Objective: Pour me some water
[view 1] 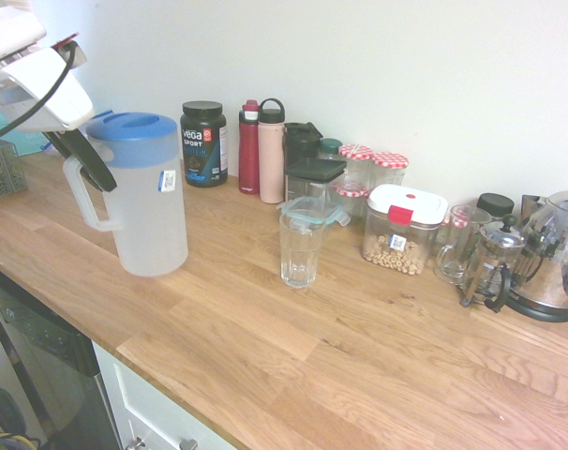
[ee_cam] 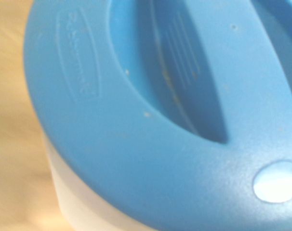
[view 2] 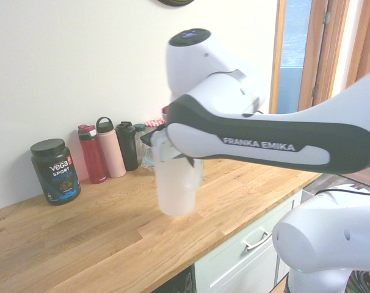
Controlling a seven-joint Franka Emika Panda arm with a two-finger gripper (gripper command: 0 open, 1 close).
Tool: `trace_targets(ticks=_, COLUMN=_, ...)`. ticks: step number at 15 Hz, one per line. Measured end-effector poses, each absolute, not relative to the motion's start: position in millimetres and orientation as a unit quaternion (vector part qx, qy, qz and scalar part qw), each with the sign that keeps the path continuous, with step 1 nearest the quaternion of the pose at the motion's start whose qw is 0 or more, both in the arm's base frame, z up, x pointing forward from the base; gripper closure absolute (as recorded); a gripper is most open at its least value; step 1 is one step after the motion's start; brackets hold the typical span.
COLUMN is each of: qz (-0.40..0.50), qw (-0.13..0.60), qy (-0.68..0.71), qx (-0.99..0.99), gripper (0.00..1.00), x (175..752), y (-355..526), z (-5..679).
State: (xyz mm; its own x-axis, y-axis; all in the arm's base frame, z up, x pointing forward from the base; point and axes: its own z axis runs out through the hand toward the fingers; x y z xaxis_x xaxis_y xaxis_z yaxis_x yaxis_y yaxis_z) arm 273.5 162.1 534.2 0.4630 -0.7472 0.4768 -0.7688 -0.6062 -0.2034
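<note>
Blue-lidded pitcher (view 1: 143,197) handle clamped in end effector (view 1: 85,161), glass (view 1: 301,246) well apart.

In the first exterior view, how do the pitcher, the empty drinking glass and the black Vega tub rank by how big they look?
Largest to smallest:
1. Pitcher, clearly biggest, though also nearest the camera.
2. Drinking glass and Vega tub look about alike; the tub stands further back, so I won't rank them.

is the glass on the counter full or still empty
Empty, as far as the first exterior view shows: the clear glass stands upright on the counter with no waterline visible, while the pitcher is upright and apart from it.
</note>
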Motion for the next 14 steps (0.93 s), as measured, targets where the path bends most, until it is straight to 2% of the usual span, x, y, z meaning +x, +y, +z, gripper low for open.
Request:
trace_targets(ticks=2, qz=0.278, qw=0.004, qy=-0.463, qx=0.842, gripper=1.00, x=305.6, y=197.7, z=522.9)
trace_targets(ticks=6, qz=0.275, qw=0.032, qy=-0.499, qx=0.821, gripper=1.00, x=364.9, y=224.9, z=497.0)
trace_targets(ticks=14, qz=0.262, qw=0.081, qy=-0.515, qx=0.812, gripper=1.00, x=394.1, y=230.2, z=470.3)
